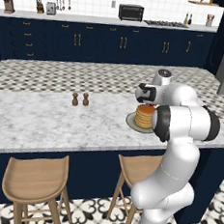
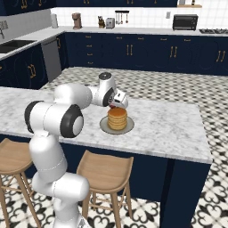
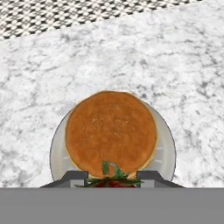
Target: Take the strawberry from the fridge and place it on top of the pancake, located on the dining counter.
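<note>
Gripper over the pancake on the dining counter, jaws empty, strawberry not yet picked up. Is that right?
Not quite: the jaws aren't empty. The hand view shows the strawberry held between the fingers of the gripper, just above the pancake on the dining counter. Only the gripper's place over the pancake stands.

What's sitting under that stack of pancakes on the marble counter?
The pancake stack rests on a round grey plate, whose rim shows around it, on the dining counter. The plate's middle is covered by the stack. The gripper holds the strawberry just above.
</note>
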